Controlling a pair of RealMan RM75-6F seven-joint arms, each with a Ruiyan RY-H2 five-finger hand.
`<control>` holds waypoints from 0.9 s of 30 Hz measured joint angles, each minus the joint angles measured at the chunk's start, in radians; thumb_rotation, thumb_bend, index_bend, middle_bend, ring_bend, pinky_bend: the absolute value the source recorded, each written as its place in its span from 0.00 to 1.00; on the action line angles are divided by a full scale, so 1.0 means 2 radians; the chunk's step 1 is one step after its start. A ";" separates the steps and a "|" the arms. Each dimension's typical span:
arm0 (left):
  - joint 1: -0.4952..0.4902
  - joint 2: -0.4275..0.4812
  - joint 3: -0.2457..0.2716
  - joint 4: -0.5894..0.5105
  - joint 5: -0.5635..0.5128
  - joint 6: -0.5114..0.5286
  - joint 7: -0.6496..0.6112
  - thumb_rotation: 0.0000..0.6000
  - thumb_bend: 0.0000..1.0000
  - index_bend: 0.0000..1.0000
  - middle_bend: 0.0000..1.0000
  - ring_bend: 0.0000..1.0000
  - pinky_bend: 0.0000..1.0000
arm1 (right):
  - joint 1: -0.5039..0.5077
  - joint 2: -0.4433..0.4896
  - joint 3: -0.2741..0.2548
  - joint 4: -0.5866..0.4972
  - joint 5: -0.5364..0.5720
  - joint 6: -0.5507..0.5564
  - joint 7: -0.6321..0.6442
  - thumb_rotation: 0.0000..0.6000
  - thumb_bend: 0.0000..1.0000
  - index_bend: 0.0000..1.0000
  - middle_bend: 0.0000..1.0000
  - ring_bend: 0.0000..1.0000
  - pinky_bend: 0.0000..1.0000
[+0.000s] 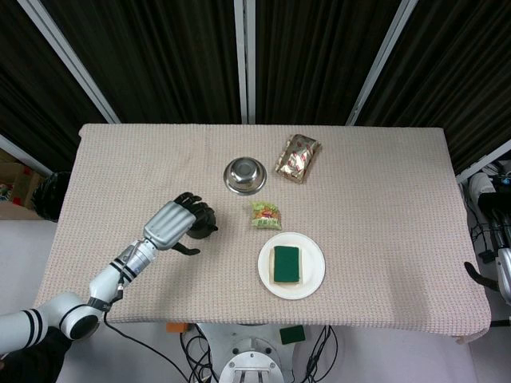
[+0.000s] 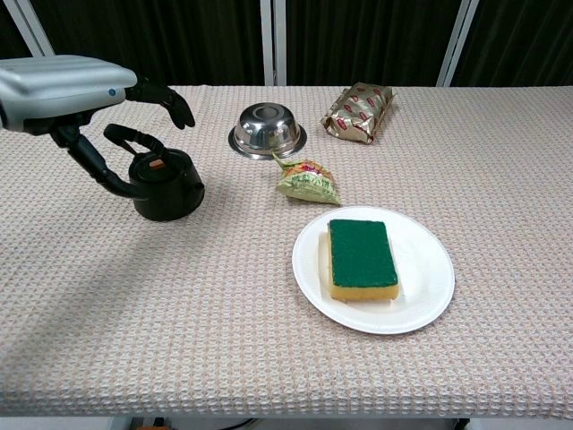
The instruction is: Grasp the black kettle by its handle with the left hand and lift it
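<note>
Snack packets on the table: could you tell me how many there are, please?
2: a red-gold packet at the far side right of the steel bowl, and a small green one between bowl and plate.

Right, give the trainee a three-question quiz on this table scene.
1. True or false: the left hand has lifted the kettle off the table.
2. What lies on the plate? A) snack packet B) sponge C) bowl
3. Fill in: the steel bowl sits ____ down.

Key: 1 false, it stands on the cloth, hand above it, fingers apart. 2 B, the sponge. 3 upside.
</note>
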 measured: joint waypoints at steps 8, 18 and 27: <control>-0.005 0.001 0.002 -0.010 -0.017 0.005 0.021 0.77 0.00 0.24 0.25 0.16 0.17 | -0.003 -0.001 0.003 0.000 -0.003 0.000 0.001 1.00 0.20 0.00 0.00 0.00 0.00; -0.006 -0.002 0.006 -0.007 -0.037 0.018 0.064 0.77 0.00 0.32 0.33 0.22 0.21 | -0.007 -0.002 0.007 0.002 -0.009 0.006 0.008 1.00 0.20 0.00 0.00 0.00 0.00; -0.007 -0.004 0.010 -0.008 -0.055 0.022 0.068 0.78 0.00 0.36 0.41 0.28 0.21 | -0.007 -0.004 0.010 0.005 -0.013 0.002 0.009 1.00 0.20 0.00 0.00 0.00 0.00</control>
